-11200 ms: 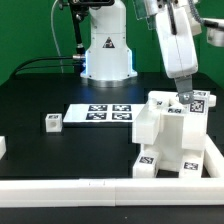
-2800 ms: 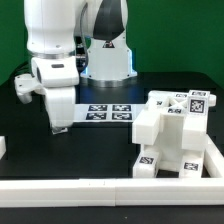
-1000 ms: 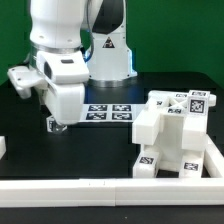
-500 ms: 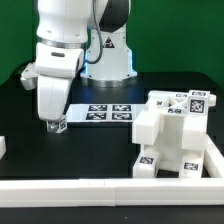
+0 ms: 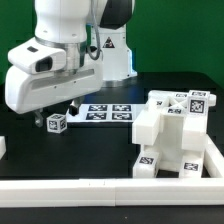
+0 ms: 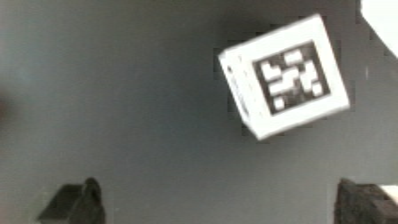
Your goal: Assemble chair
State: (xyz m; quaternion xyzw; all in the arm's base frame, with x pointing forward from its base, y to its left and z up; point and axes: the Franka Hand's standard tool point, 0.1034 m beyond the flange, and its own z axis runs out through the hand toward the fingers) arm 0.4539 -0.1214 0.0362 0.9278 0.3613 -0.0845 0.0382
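A small white cube [image 5: 55,123] of the chair, with a black-and-white tag on top, sits alone on the black table. In the wrist view the same cube [image 6: 294,75] lies out ahead of the jaws, a little right of centre. My gripper [image 6: 219,205] is open, and only bare table shows between its two dark fingertips [image 6: 75,200]. In the exterior view the tilted white arm [image 5: 45,80] hangs above and behind the cube with both dark fingers showing below it. The partly built chair [image 5: 168,135], a stack of tagged white blocks, stands at the exterior view's right.
The marker board [image 5: 105,112] lies flat on the table behind the cube, in front of the robot base [image 5: 108,55]. A long plain white rail [image 5: 100,190] runs along the front edge. A small white piece [image 5: 2,147] shows at the exterior view's left edge.
The arm has come down toward the small cube and tilted toward the exterior view's left. The cube stays on the table, and the jaws have stayed open.
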